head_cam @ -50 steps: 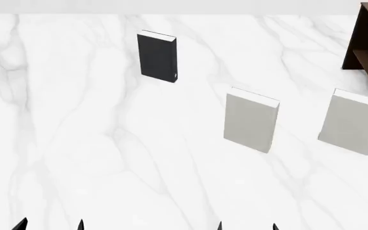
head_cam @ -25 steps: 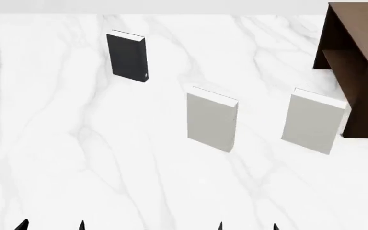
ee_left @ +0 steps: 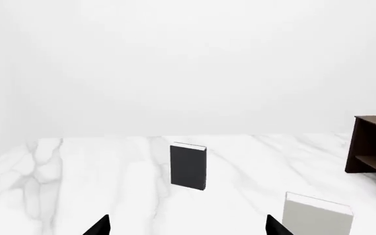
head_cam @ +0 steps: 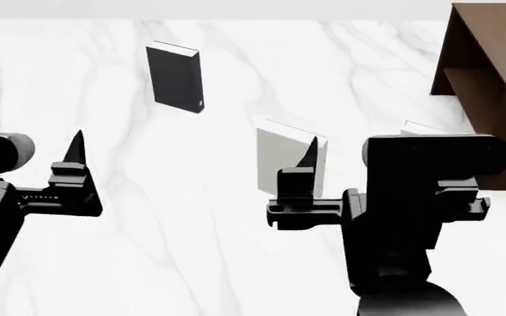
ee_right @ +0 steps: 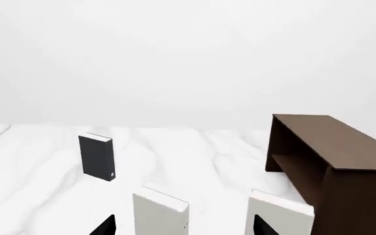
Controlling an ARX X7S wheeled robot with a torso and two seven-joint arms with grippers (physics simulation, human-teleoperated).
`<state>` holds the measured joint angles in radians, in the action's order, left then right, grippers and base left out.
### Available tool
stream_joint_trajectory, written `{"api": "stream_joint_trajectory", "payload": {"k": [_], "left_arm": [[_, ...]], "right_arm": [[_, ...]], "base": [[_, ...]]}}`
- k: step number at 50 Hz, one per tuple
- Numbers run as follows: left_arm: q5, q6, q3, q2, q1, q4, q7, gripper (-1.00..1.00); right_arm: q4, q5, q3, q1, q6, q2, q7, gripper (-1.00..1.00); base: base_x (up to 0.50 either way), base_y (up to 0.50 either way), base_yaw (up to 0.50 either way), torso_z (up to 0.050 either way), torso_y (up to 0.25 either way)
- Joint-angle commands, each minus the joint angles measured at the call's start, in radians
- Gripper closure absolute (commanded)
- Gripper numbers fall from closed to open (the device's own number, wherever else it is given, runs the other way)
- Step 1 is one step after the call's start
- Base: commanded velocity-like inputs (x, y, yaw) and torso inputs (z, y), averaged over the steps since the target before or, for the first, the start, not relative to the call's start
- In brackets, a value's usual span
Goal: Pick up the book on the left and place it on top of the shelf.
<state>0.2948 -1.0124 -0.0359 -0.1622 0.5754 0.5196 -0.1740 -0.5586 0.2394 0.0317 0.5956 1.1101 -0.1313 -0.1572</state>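
The black book (head_cam: 176,78) stands upright on the white marble table (head_cam: 192,250) at the far left. It also shows in the left wrist view (ee_left: 188,166) and the right wrist view (ee_right: 97,157). The dark brown shelf (head_cam: 490,79) stands at the far right, and shows in both wrist views (ee_left: 374,147) (ee_right: 332,147). My left gripper (head_cam: 29,141) (ee_left: 188,227) is open and empty, well short of the book. My right gripper (head_cam: 354,155) (ee_right: 184,227) is open and empty, in front of the pale books.
Two larger pale grey-white books stand upright between the black book and the shelf: the middle one (head_cam: 279,155) (ee_right: 160,213) (ee_left: 315,215) and the right one (ee_right: 276,215), mostly hidden behind my right wrist in the head view (head_cam: 420,128).
Both arms have risen into the head view; before, only the fingertips showed at its bottom edge. Earlier the view shifted right, bringing more of the shelf in.
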Motion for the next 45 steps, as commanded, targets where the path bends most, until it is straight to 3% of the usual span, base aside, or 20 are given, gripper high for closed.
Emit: {"api": "stream_joint_trajectory", "payload": {"k": [1, 45], "left_arm": [[0.047, -0.251, 0.029, -0.024, 0.242, 0.057, -0.019, -1.00], [0.034, -0.173, 0.021, -0.063, 0.212, -0.015, -0.025, -1.00]], "right_arm": [[-0.068, 0.061, -0.065, 0.305, 0.376, -0.013, 0.003, -1.00], [0.062, 0.077, -0.043, 0.333, 0.334, -0.041, -0.010, -1.00]], "base": [[0.50, 0.00, 0.00, 0.000, 0.000], [0.50, 0.00, 0.00, 0.000, 0.001]]}}
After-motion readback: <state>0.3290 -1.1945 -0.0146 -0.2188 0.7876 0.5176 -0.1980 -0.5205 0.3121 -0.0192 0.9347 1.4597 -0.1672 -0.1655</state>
